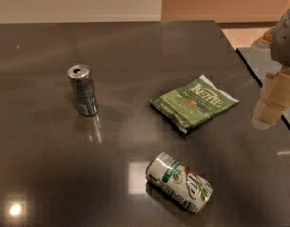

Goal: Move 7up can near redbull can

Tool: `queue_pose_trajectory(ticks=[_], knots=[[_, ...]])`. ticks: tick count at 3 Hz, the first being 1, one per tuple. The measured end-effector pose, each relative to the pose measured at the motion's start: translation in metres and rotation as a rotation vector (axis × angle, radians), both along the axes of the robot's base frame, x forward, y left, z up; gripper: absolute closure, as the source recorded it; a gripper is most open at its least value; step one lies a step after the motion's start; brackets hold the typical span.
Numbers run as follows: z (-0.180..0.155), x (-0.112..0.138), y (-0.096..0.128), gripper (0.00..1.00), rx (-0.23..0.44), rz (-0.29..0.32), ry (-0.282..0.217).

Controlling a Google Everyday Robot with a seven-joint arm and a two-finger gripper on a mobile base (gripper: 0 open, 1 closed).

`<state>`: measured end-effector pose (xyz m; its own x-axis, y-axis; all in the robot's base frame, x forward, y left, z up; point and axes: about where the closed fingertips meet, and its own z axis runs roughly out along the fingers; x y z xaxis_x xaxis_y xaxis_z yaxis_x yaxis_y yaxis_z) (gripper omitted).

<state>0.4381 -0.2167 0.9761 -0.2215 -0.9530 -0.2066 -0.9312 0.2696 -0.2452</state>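
Closest to cam: white-and-silver 7up can with green lettering, lying on its side on the dark glossy worktop, low centre-right.

Prob light, thin aluminium. It'll dent if squeezed hard, and it's smooth so it'll roll. I'd grab across the mid of the barrel, not the ends.

Slim silver-blue redbull can stands upright well apart, off to the left and further back. Green crinkly Kettle chip bag lies behind the 7up, not in the straight line to redbull imo.

Cream-coloured gripper hangs at the far right by the worktop's right edge, well apart from the can. It's open.

Plenty of bare worktop round the redbull, esp front and right, so that's where I'd drop it. Watch the right edge tho.
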Motion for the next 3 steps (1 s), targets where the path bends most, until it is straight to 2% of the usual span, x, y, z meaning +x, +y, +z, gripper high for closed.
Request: queue_pose_trajectory(ticks=[2,3], knots=[[0.000,0.000,0.000,0.00,0.000,0.000,0.000],[-0.011,-0.021,0.016,0.00,0.013,0.026,0.036]])
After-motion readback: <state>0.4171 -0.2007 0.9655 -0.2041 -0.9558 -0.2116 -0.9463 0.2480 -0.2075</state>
